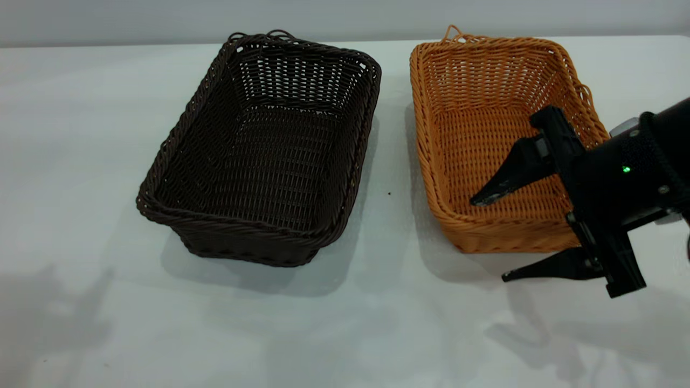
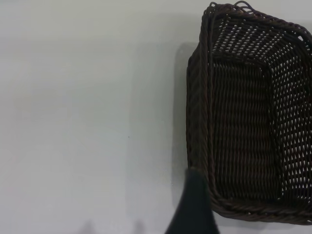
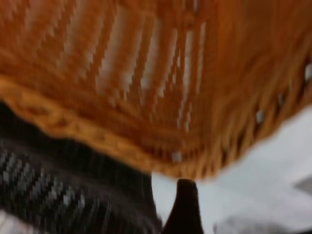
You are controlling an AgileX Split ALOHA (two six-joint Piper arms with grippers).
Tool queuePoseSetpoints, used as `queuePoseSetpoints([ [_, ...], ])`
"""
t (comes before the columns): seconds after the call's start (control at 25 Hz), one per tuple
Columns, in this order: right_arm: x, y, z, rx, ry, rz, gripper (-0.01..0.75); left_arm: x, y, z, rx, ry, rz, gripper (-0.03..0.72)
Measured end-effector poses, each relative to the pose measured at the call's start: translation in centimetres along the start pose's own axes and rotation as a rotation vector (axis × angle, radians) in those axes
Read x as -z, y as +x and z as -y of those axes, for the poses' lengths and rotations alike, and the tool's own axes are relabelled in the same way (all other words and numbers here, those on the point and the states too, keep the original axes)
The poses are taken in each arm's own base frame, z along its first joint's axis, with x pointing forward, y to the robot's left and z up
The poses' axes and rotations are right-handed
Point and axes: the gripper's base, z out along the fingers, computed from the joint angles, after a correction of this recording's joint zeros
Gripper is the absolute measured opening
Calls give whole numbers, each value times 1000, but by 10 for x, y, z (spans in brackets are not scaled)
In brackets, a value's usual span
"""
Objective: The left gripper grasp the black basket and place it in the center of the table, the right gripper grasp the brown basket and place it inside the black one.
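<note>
Orange-tan wicker, the brown basket, sits on the table right at the right gripper. Gripper's jaws are spread wide apart, clamped on nothing. One finger reaches over the basket's near-right rim and hangs above its floor; the other finger is outside the basket, low by the tabletop, just off the near-right corner. So the basket's near corner wall lies between the two fingers; can't tell if either finger touches the weave. Bulky black arm comes in from the right edge, green light on its wrist.

Black basket stands upright on the table beyond the fingertips, on the far side of the brown basket from the right arm, a strip of bare table between the two rims, not touching. Both baskets are open side up, long sides roughly parallel.

Right wrist view: orange weave fills the frame, very blurred, dark weave of the black basket behind it, one dark finger tip at the edge.

Left wrist view: the black basket lies ahead and to one side of the left gripper, whose only visible part is one blurred dark finger close to the basket's rim corner, contact unclear. Left gripper is wide open. It is out of the exterior view.
</note>
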Motion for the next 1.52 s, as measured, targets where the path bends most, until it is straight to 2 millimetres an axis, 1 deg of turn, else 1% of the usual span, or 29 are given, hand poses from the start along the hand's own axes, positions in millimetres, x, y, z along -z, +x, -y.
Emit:
queuePoseSetpoints([
  [0.2, -8, -1, -9, -37, 42, 152, 563, -3, -1, 0, -5, 3, -16, 535],
  [0.32, -14, 1, -17, -33, 50, 245, 563, -14, -6, -1, -24, 20, -69, 535],
  [0.4, -16, -2, -20, -61, 54, 304, 563, -24, -13, -1, -38, 40, -116, 535],
  [0.56, -18, -8, -24, -113, 47, 364, 563, -54, -30, -4, -65, 76, -207, 535],
  [0.76, -23, -11, -27, -123, 48, 375, 563, -104, -49, -14, -69, 97, -300, 535],
  [0.84, -24, -11, -26, -129, 51, 375, 563, -125, -52, -20, -68, 93, -333, 535],
  [0.92, -26, -12, -25, -132, 58, 373, 563, -141, -61, -24, -60, 83, -343, 535],
  [0.96, -27, -12, -24, -133, 60, 371, 563, -153, -61, -26, -57, 79, -364, 535],
  [1.04, -30, -13, -23, -137, 69, 368, 563, -170, -62, -27, -60, 80, -400, 536],
  [1.28, -36, -16, -17, -146, 94, 357, 563, -212, -64, -12, -125, 91, -471, 536],
  [1.36, -37, -16, -17, -147, 95, 352, 563, -221, -65, -7, -127, 82, -475, 536],
  [1.52, -37, -15, -17, -147, 94, 350, 563, -241, -59, 8, -163, 92, -489, 536],
])
